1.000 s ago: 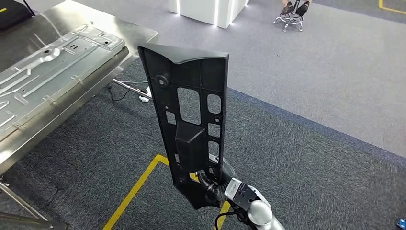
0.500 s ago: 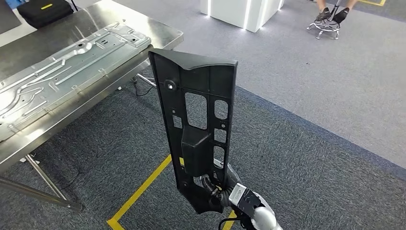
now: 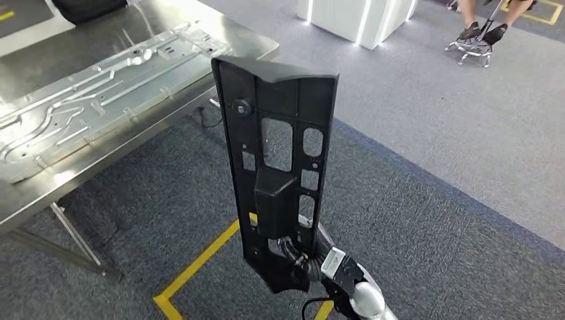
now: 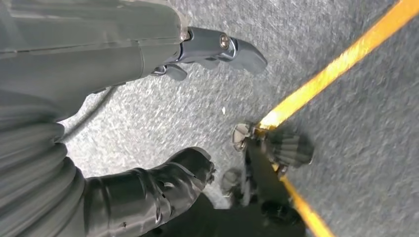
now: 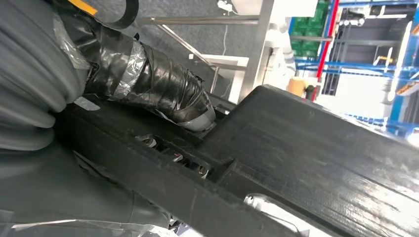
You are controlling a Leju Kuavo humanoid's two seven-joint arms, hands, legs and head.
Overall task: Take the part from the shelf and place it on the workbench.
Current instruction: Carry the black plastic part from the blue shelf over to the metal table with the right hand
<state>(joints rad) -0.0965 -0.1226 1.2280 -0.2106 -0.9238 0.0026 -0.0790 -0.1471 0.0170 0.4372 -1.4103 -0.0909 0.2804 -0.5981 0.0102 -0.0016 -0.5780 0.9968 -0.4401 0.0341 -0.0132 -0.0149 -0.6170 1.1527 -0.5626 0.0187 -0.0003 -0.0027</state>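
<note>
The part (image 3: 280, 167) is a long, flat, black plastic panel with square holes and a boxy lump in the middle. It stands almost straight up in the air, over the grey carpet (image 3: 433, 220) and a yellow line (image 3: 200, 263). It is not on the bench (image 3: 40, 193) yet. The bench is off to the left, well apart from the part.

The right hand (image 3: 296, 257) holds the part by its bottom end, and dark fingers (image 5: 148, 81) wrap over its edge. The part looks stiff and hard, and I think it is light for its size. It is tall and held only at the bottom, so the top could wobble or tip. It looks a bit smooth, so a firm hold on the ribs or in a hole seems best. Setting it down flat should be safer than standing it up.

The left hand (image 4: 163, 118) hangs over the carpet. Its fingers are apart and it holds nothing.

On the bench lies a big, shiny metal sheet (image 3: 100, 93) with pressed grooves, running along the near edge to the corner. There looks to be little bare room there. I see green bins far in the background. A white block (image 3: 360, 20) and a person's feet (image 3: 486, 30) on a chair are far across the floor.
</note>
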